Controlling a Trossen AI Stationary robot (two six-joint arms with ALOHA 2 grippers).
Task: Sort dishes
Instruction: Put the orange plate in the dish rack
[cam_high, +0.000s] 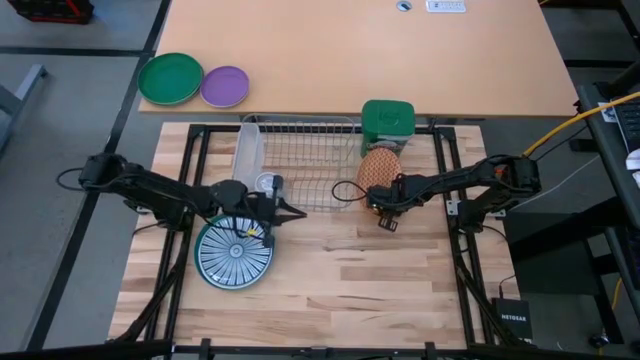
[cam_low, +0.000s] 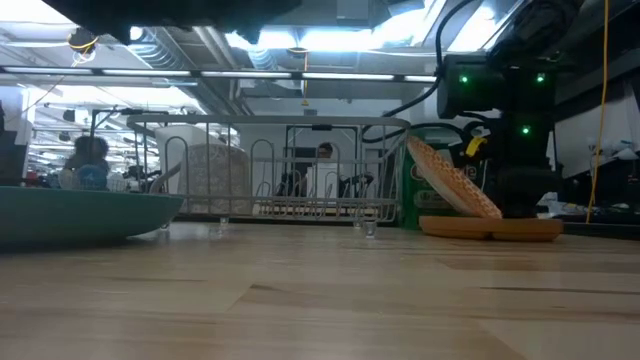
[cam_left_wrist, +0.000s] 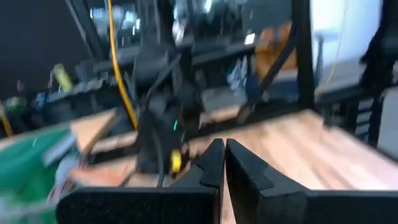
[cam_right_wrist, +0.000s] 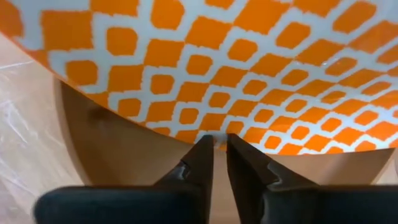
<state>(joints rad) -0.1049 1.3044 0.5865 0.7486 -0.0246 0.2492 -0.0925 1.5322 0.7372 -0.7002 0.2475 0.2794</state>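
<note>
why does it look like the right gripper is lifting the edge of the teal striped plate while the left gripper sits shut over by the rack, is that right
Not quite. The right gripper is pinching the rim of the orange patterned plate, tilted up off a brown plate, as the right wrist and low views show. The teal striped plate lies flat by the left gripper, which is shut near the rack.

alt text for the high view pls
The right gripper tilts an orange patterned plate up by its rim, beside a wire dish rack. The left gripper hovers shut above a teal striped plate on the wooden table.
</note>
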